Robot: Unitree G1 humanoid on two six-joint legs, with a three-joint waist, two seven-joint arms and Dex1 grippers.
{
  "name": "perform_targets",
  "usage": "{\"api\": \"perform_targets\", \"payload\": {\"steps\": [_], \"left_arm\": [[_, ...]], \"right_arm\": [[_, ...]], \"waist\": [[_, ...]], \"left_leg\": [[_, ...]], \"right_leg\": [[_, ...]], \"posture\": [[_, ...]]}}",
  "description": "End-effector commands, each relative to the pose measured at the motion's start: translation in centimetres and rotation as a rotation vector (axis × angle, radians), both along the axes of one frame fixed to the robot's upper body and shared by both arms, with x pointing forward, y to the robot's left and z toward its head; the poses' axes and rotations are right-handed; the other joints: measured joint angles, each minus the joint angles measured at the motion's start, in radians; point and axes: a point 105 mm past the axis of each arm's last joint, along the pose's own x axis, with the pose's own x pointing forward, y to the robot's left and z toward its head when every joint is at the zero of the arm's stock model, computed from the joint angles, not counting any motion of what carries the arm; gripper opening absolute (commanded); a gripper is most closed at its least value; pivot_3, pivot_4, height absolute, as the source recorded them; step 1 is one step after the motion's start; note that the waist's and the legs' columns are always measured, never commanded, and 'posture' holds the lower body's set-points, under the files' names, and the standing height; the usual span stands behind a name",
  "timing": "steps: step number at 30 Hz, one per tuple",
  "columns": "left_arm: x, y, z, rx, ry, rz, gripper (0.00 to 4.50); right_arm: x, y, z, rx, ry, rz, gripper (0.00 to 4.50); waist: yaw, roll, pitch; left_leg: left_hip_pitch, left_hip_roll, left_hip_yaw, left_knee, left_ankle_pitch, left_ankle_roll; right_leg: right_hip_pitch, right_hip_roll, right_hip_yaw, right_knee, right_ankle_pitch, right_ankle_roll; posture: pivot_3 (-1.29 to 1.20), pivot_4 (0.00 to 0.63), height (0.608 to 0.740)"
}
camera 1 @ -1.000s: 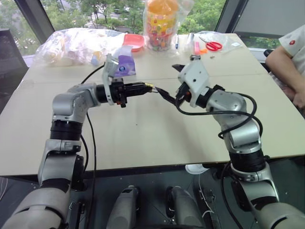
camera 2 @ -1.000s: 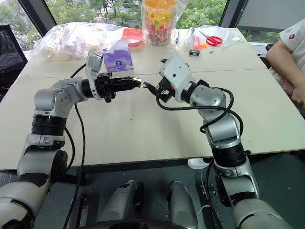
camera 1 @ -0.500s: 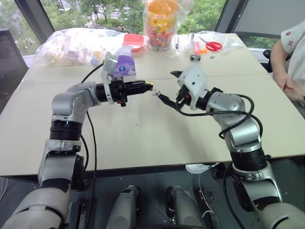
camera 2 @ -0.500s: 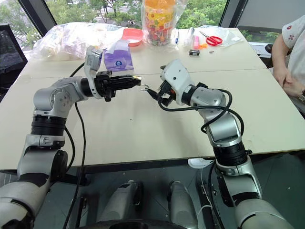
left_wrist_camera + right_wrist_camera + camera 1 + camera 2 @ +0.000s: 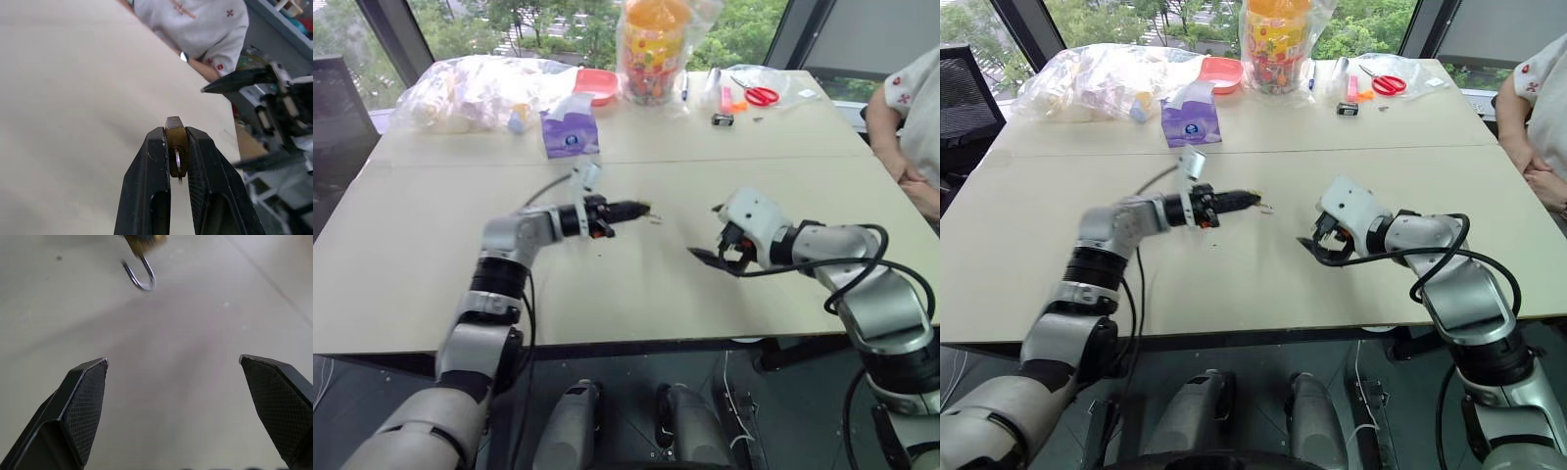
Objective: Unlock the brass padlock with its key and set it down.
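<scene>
Left gripper (image 5: 177, 142) pinches small brass padlock (image 5: 176, 147), shackle sprung; right gripper (image 5: 173, 367) wide, empty. Lower gently onto beige table (image 5: 607, 284), release low.

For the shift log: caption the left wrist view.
Left gripper clamps the brass padlock above the table.

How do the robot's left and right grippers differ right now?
The left gripper is shut on the brass padlock; the right gripper stands wide open and holds nothing. The left gripper points level toward the right gripper; the right one tilts down toward the table. Both have two black fingers and hang above the table.
</scene>
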Motion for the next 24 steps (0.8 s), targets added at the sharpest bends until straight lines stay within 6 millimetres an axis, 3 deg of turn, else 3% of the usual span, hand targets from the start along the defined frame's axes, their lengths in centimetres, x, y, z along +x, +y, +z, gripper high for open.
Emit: {"api": "perform_targets", "payload": {"steps": [1,5,11,14,18,24], "left_arm": [[1.0,-1.2,0.1,-0.016,0.054,0.025,0.00],[1.5,-2.0,-0.1,-0.039,0.087,0.034,0.00],[1.9,-2.3,-0.4,-0.047,0.122,0.045,2.87],[2.4,-1.1,-1.5,0.076,0.087,0.084,3.95],[3.4,1.9,-1.5,0.276,-0.131,0.123,3.95],[2.8,6.4,2.7,0.241,-0.321,0.211,3.95]], "right_arm": [[-0.5,0.1,0.9,-0.009,-0.020,-0.024,4.49],[-0.6,0.3,0.9,-0.006,-0.017,-0.039,4.49],[-0.6,0.5,0.8,0.003,-0.020,-0.058,4.50],[-0.5,0.2,0.7,-0.003,-0.019,-0.070,4.50],[-0.5,-0.3,0.7,-0.014,-0.022,-0.084,4.50],[-0.2,-1.0,0.3,-0.008,-0.027,-0.112,4.50]], "waist": [[0.002,0.000,0.000],[0.002,0.000,0.000],[0.003,0.000,0.000],[0.002,0.000,0.000],[-0.003,0.000,0.000],[-0.003,0.000,0.000]], "left_leg": [[0.000,0.000,0.000,0.000,0.000,0.000],[0.000,0.000,0.000,0.000,0.000,0.000],[-0.001,0.000,0.000,0.000,-0.001,0.001],[-0.001,-0.001,0.000,0.000,-0.001,0.001],[-0.001,0.000,0.000,0.000,-0.001,0.001],[-0.001,0.001,0.000,-0.003,-0.001,0.000]], "right_leg": [[0.000,0.000,-0.001,0.000,0.000,0.000],[0.000,-0.001,-0.001,0.000,-0.002,0.003],[0.000,-0.002,-0.001,-0.001,0.001,0.003],[0.000,-0.002,-0.002,-0.001,0.001,0.003],[0.000,-0.002,-0.002,-0.001,0.000,0.001],[-0.002,-0.003,-0.001,-0.001,0.000,0.000]], "posture": [[0.00,0.150,0.740],[0.00,0.150,0.740],[0.00,0.150,0.740],[0.00,0.150,0.740],[0.00,0.150,0.740],[0.00,0.150,0.740]]}}
